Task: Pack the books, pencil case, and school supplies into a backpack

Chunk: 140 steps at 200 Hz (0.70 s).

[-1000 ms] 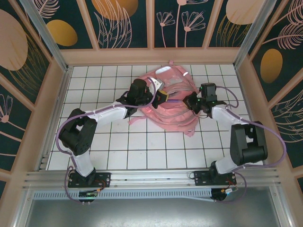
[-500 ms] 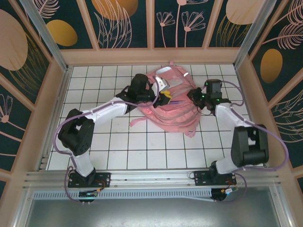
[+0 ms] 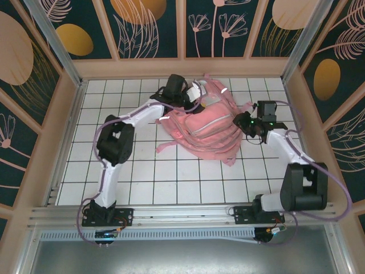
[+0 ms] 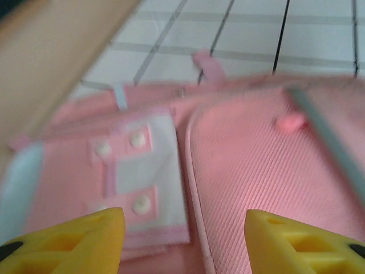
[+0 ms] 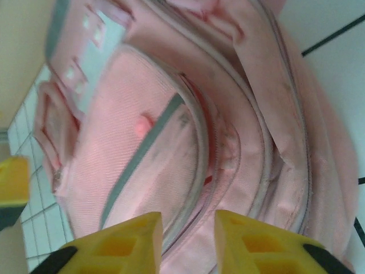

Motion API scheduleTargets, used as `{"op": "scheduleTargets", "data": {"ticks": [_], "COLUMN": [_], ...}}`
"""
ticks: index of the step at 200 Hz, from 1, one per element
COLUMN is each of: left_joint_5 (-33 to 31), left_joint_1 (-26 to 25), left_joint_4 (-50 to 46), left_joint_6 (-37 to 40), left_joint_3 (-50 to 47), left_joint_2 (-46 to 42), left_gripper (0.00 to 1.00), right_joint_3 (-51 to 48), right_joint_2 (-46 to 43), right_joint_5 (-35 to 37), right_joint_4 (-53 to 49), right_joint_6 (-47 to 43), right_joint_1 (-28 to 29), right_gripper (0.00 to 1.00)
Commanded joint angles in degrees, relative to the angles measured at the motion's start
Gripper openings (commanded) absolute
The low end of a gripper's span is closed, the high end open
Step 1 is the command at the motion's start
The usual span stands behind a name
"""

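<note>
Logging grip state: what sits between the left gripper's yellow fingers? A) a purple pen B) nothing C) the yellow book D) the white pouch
B: the left gripper stands open above the pink backpack, with nothing between its fingers.

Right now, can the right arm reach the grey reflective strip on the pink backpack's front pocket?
Probably yes. The right pincer sits close beside the soft pink fabric backpack, jaws slightly apart, with the grey reflective strip just ahead and nothing between. The left pincer hovers over the other end.
</note>
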Motion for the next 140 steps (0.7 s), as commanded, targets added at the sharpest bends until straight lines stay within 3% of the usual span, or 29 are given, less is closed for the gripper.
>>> {"op": "scheduleTargets", "data": {"ticks": [1, 35, 60, 106, 126, 140], "left_joint_5": [-2.22, -6.78, -3.20, 6.94, 11.27, 9.55], "left_joint_1": [-0.14, -0.06, -0.09, -0.15, -0.46, -1.10], "left_joint_4": [-4.50, -0.60, 4.08, 10.09, 6.53, 1.47], "left_joint_6": [1.75, 0.32, -0.94, -10.27, -5.55, -0.10], "left_joint_3": [-0.39, -12.63, -26.83, -46.88, -51.17, -50.82], "left_joint_2": [2.43, -2.45, -9.27, -23.71, -28.99, -33.91], "left_gripper": [0.57, 0.56, 0.56, 0.51, 0.50, 0.51], "right_joint_3": [0.72, 4.30, 9.35, 16.98, 21.13, 24.28], "right_joint_2": [4.92, 12.66, 19.64, 30.54, 35.26, 37.67], "right_joint_5": [-4.35, -5.32, -4.73, -6.92, -9.45, -11.29], "right_joint_4": [4.69, 9.17, 9.03, 15.31, 17.90, 18.84], "right_joint_6": [-1.72, -3.28, -4.97, -3.98, -3.31, -2.91], "right_joint_1": [0.06, 1.61, 4.76, 10.77, 11.59, 11.82], "right_gripper": [0.25, 0.08, 0.01, 0.01, 0.02, 0.04]}}
